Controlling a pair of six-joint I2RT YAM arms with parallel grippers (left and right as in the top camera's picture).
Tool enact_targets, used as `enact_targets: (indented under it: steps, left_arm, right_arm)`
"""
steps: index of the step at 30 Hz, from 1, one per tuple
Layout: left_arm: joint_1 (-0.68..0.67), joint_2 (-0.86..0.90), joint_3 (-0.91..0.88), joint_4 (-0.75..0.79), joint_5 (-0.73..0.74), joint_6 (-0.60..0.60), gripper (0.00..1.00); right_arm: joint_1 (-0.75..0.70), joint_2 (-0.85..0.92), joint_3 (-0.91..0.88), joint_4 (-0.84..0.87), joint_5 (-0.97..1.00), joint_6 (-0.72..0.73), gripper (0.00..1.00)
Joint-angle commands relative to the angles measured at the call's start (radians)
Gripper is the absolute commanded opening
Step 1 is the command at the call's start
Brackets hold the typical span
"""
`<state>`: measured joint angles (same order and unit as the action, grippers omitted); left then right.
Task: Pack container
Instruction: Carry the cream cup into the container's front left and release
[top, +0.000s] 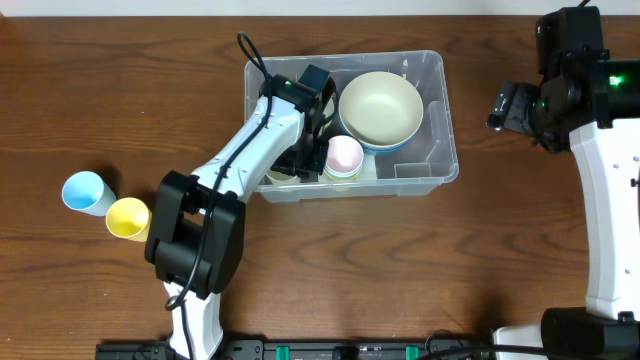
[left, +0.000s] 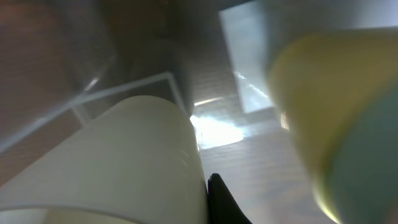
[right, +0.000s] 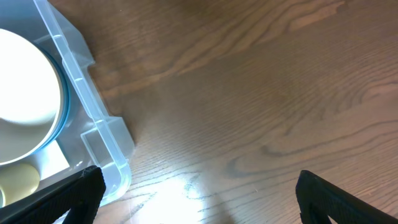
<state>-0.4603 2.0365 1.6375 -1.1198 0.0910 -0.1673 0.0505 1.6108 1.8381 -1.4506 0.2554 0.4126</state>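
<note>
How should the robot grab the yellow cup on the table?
Pinch the yellow cup by its rim from above, on the side away from the blue cup. It seems to stand mouth up, with the blue one close beside it.

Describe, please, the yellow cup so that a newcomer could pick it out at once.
Start at the clear container at the far centre of the wooden table, then look well to its left, where two cups sit together. The yellow cup is the one nearer the robot's base; its only neighbour is the blue cup.
</note>
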Motion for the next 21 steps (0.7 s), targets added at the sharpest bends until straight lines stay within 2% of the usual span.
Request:
enact_targets:
  steps: [1, 3, 4, 5, 8, 14, 21]
  left_arm:
    - [0.004, 0.005, -0.005, 0.002, -0.056, -0.026, 0.06]
    - [0.006, 0.005, -0.005, 0.004, -0.056, -0.026, 0.08]
    - [0.008, 0.005, -0.005, 0.004, -0.056, -0.026, 0.17]
    - [0.007, 0.005, -0.005, 0.004, -0.056, -0.026, 0.31]
    - [0.007, 0.005, -0.005, 0.004, -0.055, -0.026, 0.49]
    - [0.01, -0.005, 0.004, 0.002, -0.055, -0.029, 0.52]
    - [0.021, -0.086, 0.115, -0.039, -0.055, -0.028, 0.52]
  right_arm:
    - [-0.005, -0.002, 0.004, -0.002, 0.013, -0.002, 0.99]
    - [-0.005, -0.002, 0.004, -0.001, 0.013, -0.002, 0.99]
    - [-0.005, -0.002, 0.004, -0.001, 0.013, -0.002, 0.99]
    - [-0.005, -0.002, 0.004, -0.001, 0.013, -0.002, 0.99]
    - [-0.005, -0.002, 0.004, -0.001, 0.013, -0.002, 0.99]
    - [-0.005, -0.002, 0.004, -0.001, 0.013, -0.002, 0.99]
    - [-0.005, -0.002, 0.004, -0.001, 0.013, -0.002, 0.99]
